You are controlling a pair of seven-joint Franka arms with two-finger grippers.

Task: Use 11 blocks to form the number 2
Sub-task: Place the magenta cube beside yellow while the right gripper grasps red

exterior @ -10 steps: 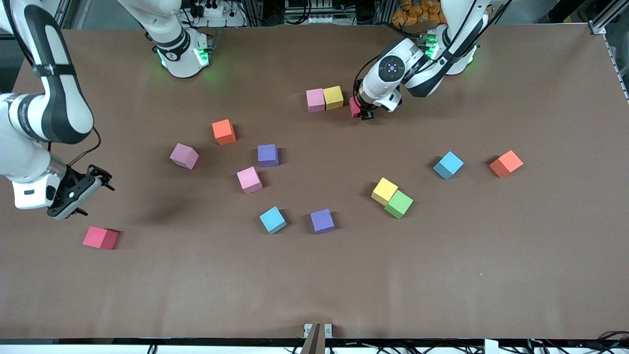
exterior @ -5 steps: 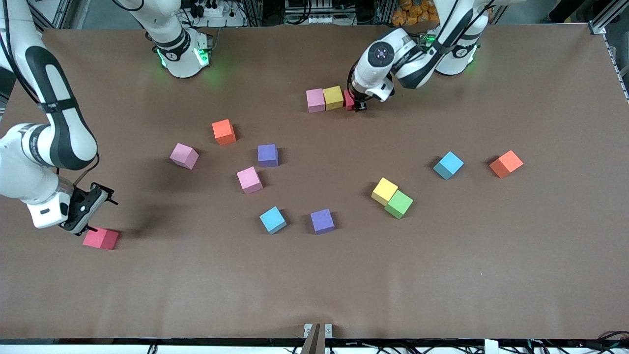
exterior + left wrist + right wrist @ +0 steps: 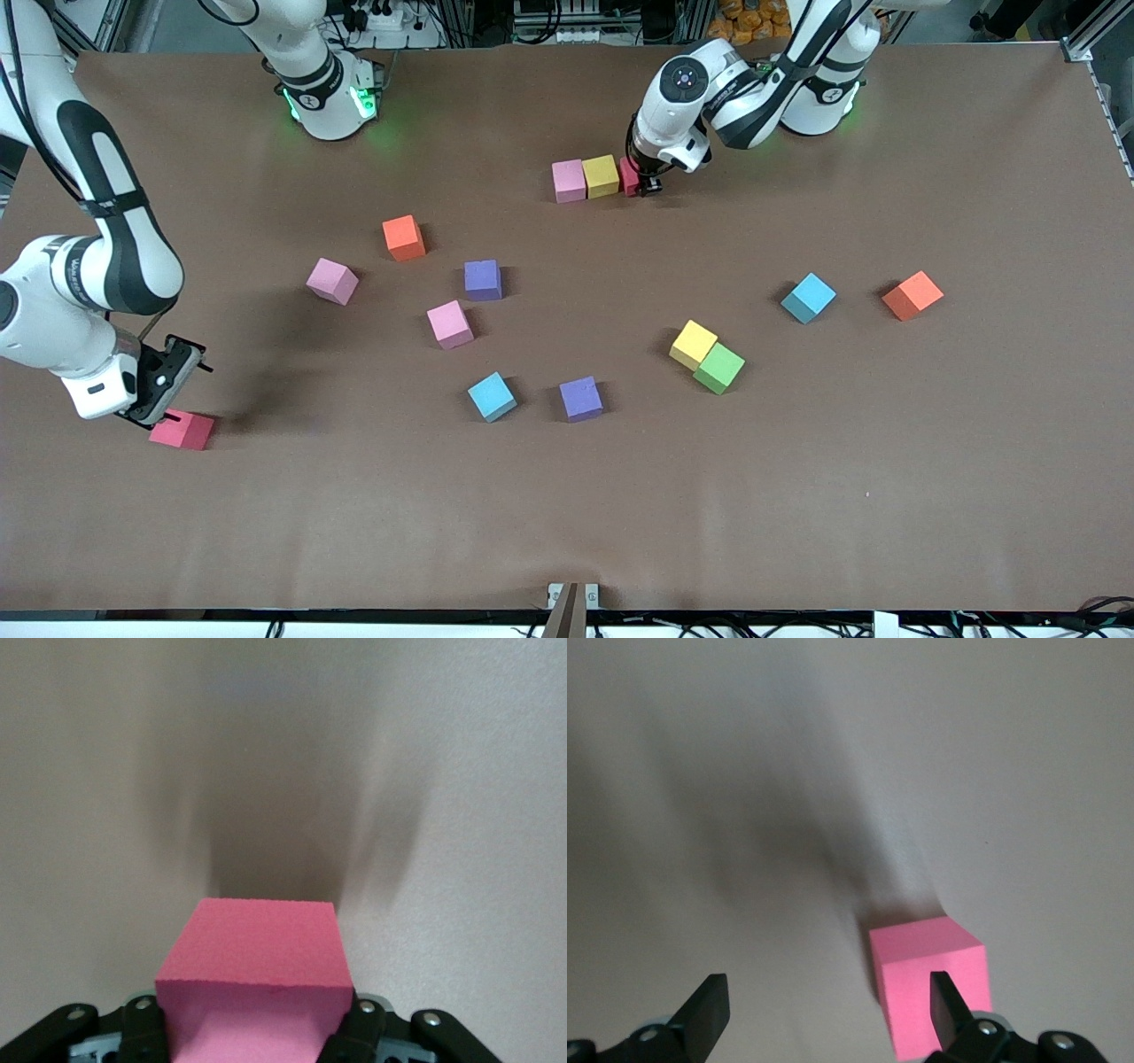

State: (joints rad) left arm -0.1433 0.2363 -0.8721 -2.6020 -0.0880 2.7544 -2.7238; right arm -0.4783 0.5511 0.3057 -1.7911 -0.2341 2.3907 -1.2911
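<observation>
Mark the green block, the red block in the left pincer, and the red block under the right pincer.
green block [image 3: 719, 368], front view, top face.
red block in the left pincer [image 3: 257, 943], left wrist view, top face.
red block under the right pincer [image 3: 183, 431], front view, top face.

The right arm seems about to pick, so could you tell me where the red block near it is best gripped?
Judging by its pose, grip the red block across two opposite flat side faces, coming straight down from above. It lies flat and alone on the table, and the open right end effector sits off-centre, so centring first seems wise.
</observation>
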